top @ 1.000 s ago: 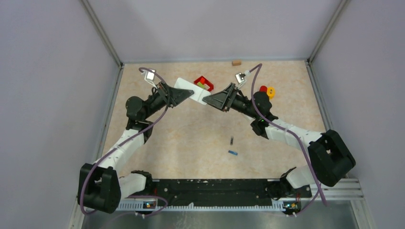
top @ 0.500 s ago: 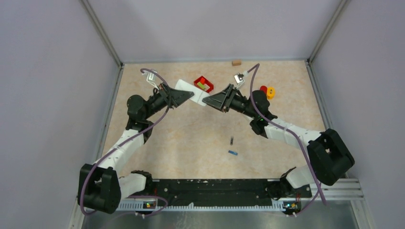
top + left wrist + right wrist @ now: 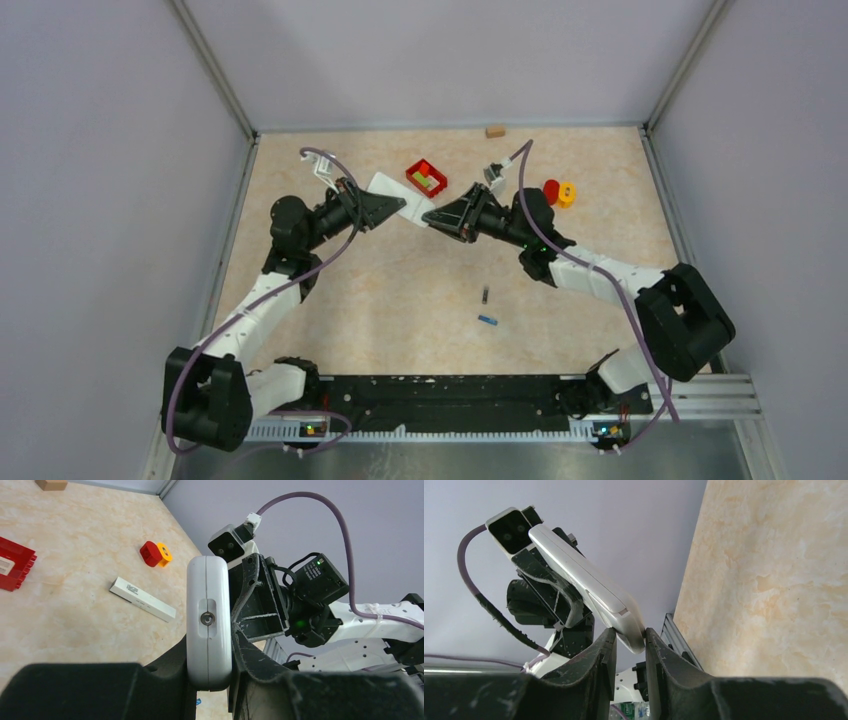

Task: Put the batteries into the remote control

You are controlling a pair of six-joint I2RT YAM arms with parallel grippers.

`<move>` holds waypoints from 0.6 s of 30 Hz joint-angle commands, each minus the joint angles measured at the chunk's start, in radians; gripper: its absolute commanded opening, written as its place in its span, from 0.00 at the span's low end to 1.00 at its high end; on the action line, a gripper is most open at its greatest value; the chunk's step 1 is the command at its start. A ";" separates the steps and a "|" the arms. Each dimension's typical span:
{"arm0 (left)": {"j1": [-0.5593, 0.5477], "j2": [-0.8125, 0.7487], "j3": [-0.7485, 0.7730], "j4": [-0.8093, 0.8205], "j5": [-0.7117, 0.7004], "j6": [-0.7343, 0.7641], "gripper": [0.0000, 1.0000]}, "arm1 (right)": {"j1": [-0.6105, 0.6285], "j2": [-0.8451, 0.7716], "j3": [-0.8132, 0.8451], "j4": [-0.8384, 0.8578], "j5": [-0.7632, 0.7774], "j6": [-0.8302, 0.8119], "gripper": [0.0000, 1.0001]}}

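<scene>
The white remote control [image 3: 388, 187] hangs above the table at the back, held between both arms. My left gripper [image 3: 398, 204] is shut on one end of the remote control [image 3: 209, 620]; its jaws press both flat sides. My right gripper [image 3: 428, 215] is closing on the opposite end of the remote control [image 3: 591, 590], fingertips [image 3: 610, 639] by its rounded tip on either side. Two batteries lie on the table nearer the bases: a dark one [image 3: 485, 294] and a blue one [image 3: 487, 320]. Neither gripper is near them.
A red open box with small coloured blocks in it sits just behind the grippers. A red and orange piece [image 3: 557, 191] lies to the right, and a small wooden block [image 3: 494, 131] rests by the back wall. A slim white bar [image 3: 142, 598] lies under the grippers.
My right gripper's jaws have narrowed onto the remote's end. Both arms and the remote have shifted slightly towards the bases. The left grip is unchanged.
</scene>
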 commanded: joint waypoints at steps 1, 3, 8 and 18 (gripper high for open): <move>0.003 -0.039 0.015 -0.017 -0.036 0.086 0.00 | 0.010 0.020 0.054 -0.015 -0.017 0.042 0.25; 0.003 -0.044 0.016 -0.032 -0.041 0.099 0.00 | 0.010 0.025 0.064 -0.029 -0.019 0.039 0.22; 0.002 -0.050 0.030 -0.098 -0.058 0.150 0.00 | 0.010 0.030 0.085 -0.073 -0.020 0.028 0.21; 0.000 -0.044 0.037 -0.083 -0.021 0.127 0.00 | 0.013 0.054 0.104 -0.017 -0.040 0.038 0.22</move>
